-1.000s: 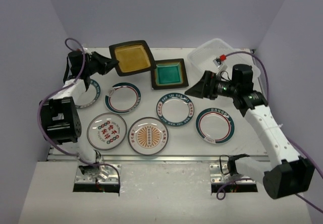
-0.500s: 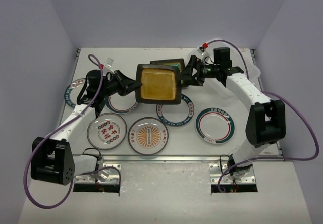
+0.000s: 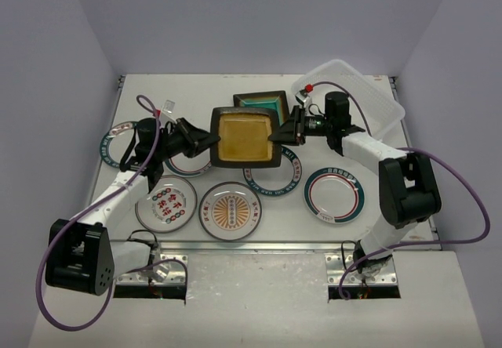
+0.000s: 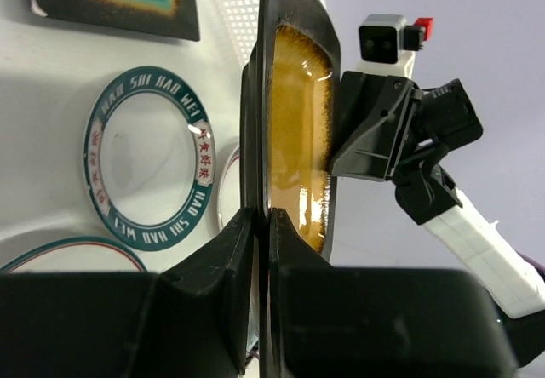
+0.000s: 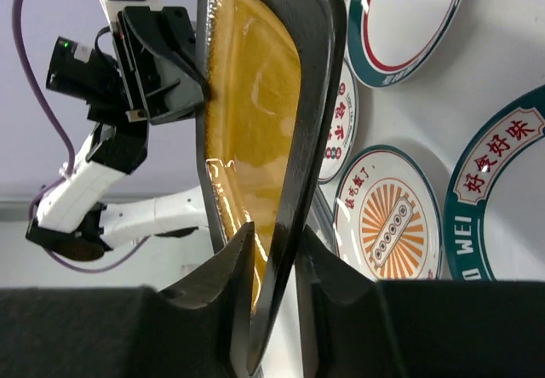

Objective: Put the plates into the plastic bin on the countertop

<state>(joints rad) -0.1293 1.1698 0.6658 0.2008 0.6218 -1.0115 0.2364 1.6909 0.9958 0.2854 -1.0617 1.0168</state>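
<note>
Across the countertop [image 3: 196, 89]: we count six round plates lying flat, among them the sunburst plate [image 3: 230, 211] and the red-character plate [image 3: 165, 201] near the front edge.
Plastic bin [image 3: 369, 89]: it sits at the far right corner. We see no plate in it, though the right arm crosses its near side.
Amber plate [image 3: 245, 136]: this square plate is lifted off the surface and hangs mid-table, between the two arms and well short of the bin.
Teal plate [image 3: 261, 101]: it lies flat just behind the amber one, partly hidden by it.
Left gripper [image 3: 210, 141]: its fingers [image 4: 226, 259] are clamped tight on the amber plate's left rim, one above and one below.
Right gripper [image 3: 278, 132]: its fingers [image 5: 221, 276] straddle the opposite rim and look closed onto it, so both arms appear to hold the same plate.
Step in hand: we judge this a handover of the first plate from the left arm to the right, which is the one nearer the bin.
Next move: we think the left fingers should let go only once the right pinch is firm. The right arm then has to swing the plate back over the bin, level it and lower it inside before releasing.
Risk: the right arm holds only the edge, so the plate may tip or slip when the left lets go.
</note>
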